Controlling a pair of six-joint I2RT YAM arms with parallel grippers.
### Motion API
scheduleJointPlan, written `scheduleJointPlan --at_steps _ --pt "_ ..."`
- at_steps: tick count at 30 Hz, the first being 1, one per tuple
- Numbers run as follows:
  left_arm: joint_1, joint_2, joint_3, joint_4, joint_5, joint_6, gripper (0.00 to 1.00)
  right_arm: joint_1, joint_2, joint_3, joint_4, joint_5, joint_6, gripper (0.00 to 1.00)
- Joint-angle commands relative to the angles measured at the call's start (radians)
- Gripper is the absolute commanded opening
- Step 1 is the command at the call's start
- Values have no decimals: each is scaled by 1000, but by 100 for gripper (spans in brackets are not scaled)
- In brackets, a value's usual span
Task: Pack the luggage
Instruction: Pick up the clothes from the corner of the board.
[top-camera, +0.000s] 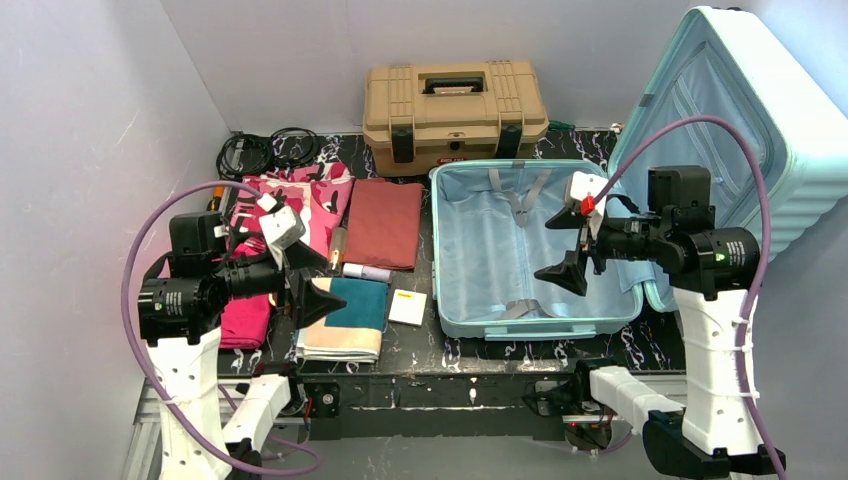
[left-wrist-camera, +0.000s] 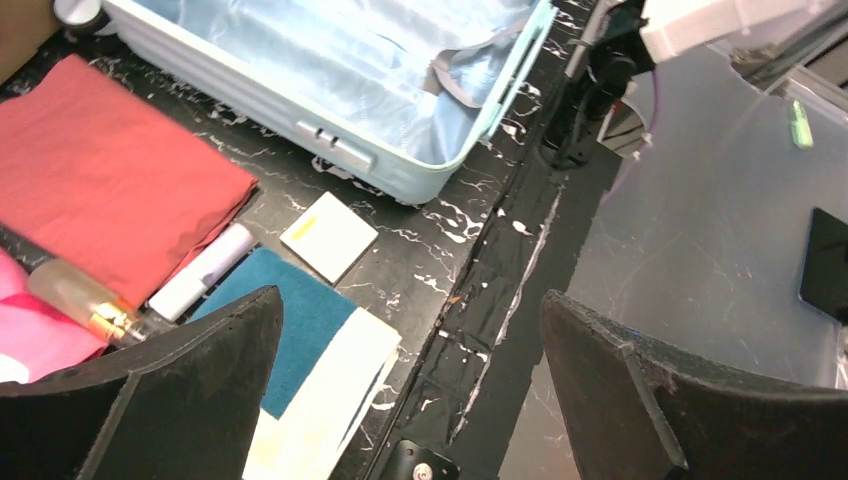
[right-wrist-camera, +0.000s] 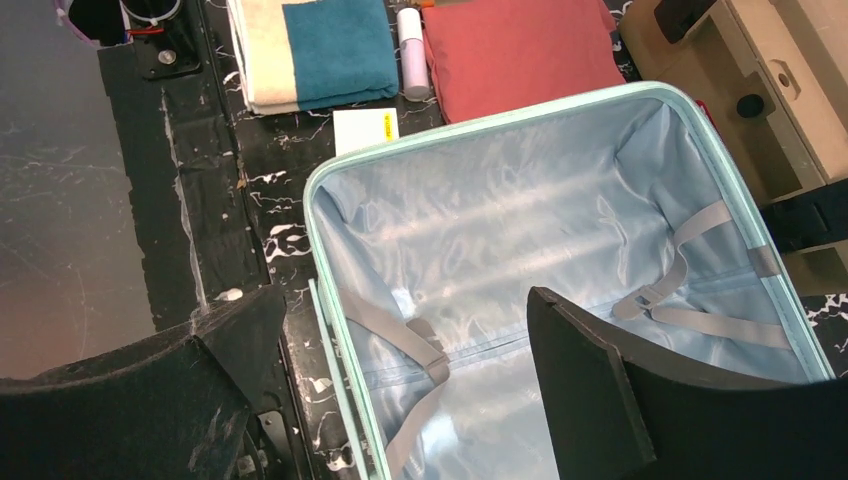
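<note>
The pale mint-blue luggage (top-camera: 445, 250) lies open at the table's right, its lid (top-camera: 740, 110) standing up at the far right. Its blue lining with grey straps holds nothing; it also shows in the right wrist view (right-wrist-camera: 330, 180) and the left wrist view (left-wrist-camera: 420, 180). My right gripper (top-camera: 566, 242) is open and empty above the open luggage. My left gripper (top-camera: 305, 268) is open and empty above a folded teal and cream towel (top-camera: 345, 320). A folded red cloth (top-camera: 385, 222), pink clothes (top-camera: 300, 200), a white tube (top-camera: 366, 271), a clear bottle (left-wrist-camera: 85, 298) and a small white card (top-camera: 407, 307) lie left of the luggage.
A tan toolbox (top-camera: 455, 110) with black latches stands at the back centre. Coiled black cables (top-camera: 265, 150) lie at the back left. White walls close in the left and back. The table's front edge (top-camera: 450, 372) runs just before the towel and luggage.
</note>
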Motion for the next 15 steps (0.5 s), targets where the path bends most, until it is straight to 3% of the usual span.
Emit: scheduleJointPlan --at_steps 1,9,15 --pt "10 4 -31 138 -90 -154 99 -2 17 -2 60 -19 38 100" --pt "9 21 -15 209 -224 -219 99 -2 49 -13 123 -32 103 100" --pt "8 46 -38 310 -522 -260 99 -2 79 -69 320 6 323 100"
